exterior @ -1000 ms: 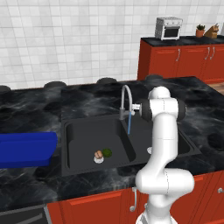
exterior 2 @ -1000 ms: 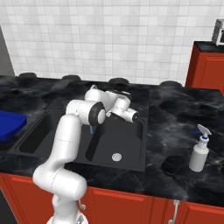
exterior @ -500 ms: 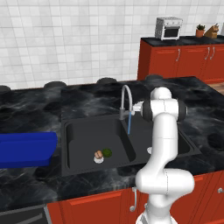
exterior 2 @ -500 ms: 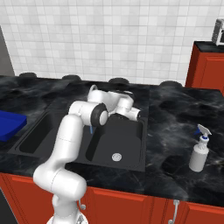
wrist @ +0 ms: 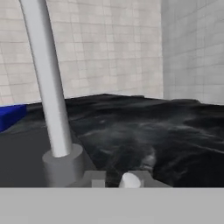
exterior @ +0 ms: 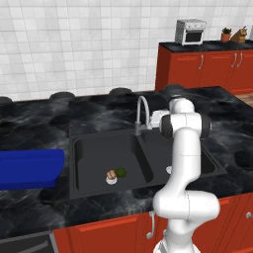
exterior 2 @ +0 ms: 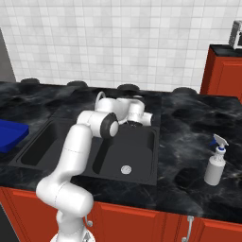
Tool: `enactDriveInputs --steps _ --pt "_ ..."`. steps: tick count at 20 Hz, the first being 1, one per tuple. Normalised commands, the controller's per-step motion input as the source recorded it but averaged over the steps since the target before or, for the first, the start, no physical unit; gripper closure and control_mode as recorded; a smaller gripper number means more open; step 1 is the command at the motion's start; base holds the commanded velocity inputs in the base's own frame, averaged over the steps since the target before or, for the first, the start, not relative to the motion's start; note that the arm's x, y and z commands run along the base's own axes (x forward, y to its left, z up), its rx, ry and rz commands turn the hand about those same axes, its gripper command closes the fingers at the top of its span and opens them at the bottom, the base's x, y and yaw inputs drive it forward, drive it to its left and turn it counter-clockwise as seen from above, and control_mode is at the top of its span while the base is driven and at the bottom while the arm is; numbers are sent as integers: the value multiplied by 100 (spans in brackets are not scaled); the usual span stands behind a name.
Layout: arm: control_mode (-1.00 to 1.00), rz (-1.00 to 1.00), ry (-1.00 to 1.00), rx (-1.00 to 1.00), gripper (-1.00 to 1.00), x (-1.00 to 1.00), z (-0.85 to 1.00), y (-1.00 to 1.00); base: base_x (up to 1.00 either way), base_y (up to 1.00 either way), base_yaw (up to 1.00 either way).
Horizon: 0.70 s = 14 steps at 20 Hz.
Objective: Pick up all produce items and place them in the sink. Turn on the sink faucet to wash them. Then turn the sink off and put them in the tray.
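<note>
Beside the slim silver gooseneck faucet (exterior: 142,114), at the back rim of the matte black double-basin sink (exterior: 89,168): pincer (exterior: 157,120), open, gripping nothing visible. Tan-brown lumpy piece (exterior: 111,174) and dark green ball (exterior: 121,172) lay touching in left basin. Bright blue rectangular tray (exterior: 29,169) rested near table's left edge.

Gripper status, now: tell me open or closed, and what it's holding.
Gripper: open, right beside the faucet at the back of the sink; the jaws grip nothing visible.
</note>
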Motion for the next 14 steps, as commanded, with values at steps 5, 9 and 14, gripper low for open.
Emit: enactDriveInputs --steps 5,9,14 --pt "-100 14 -11 -12 100 0 41 71 0 0 0" --pt "-100 8 -10 -12 100 0 17 37 0 0 0" --pt "-100 7 -8 -9 -100 0 7 11 0 0 0"
